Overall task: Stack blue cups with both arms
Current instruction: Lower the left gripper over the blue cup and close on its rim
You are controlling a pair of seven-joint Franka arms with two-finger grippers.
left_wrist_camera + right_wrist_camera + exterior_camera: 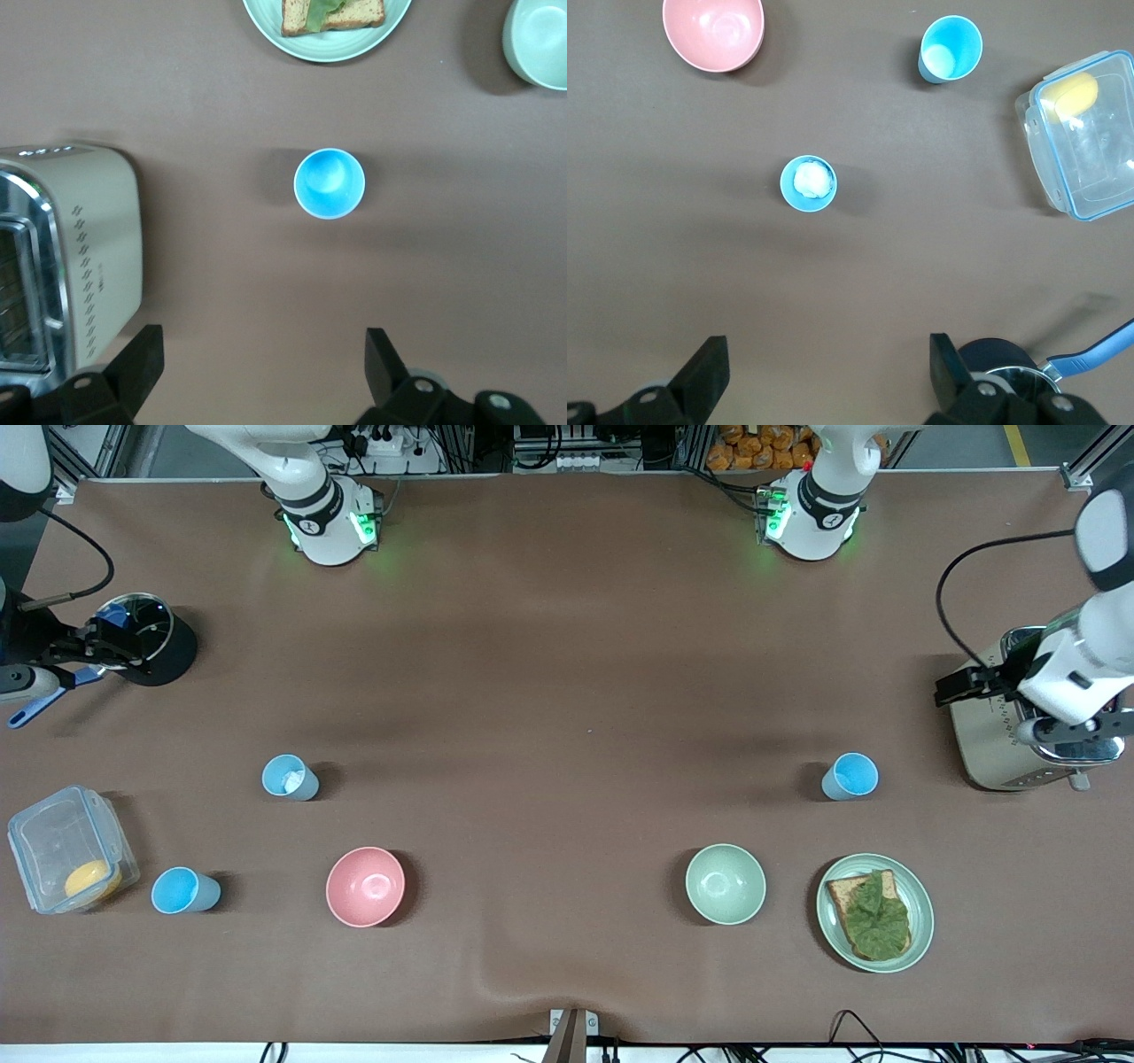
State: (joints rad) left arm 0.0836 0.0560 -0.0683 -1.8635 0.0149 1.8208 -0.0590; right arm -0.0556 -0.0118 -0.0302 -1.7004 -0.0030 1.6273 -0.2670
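A brown-covered counter carries three small light-blue tapered plastic cups. The left gripper hangs by the cream metal toaster, jaws spread wide and empty, over one blue cup. The right gripper hangs by a black pot, jaws wide, empty, over the cup holding a white bit. A third cup stands beside a clear lidded box.

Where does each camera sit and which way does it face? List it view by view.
Front view: high across the table, facing both arm bases; left gripper over the toaster, right gripper over a black pot.
Left wrist view: looks down on one blue cup; open fingertips show.
Right wrist view: looks down on the cup with a white bit; open fingertips show.
Shared: front view shows both cups.
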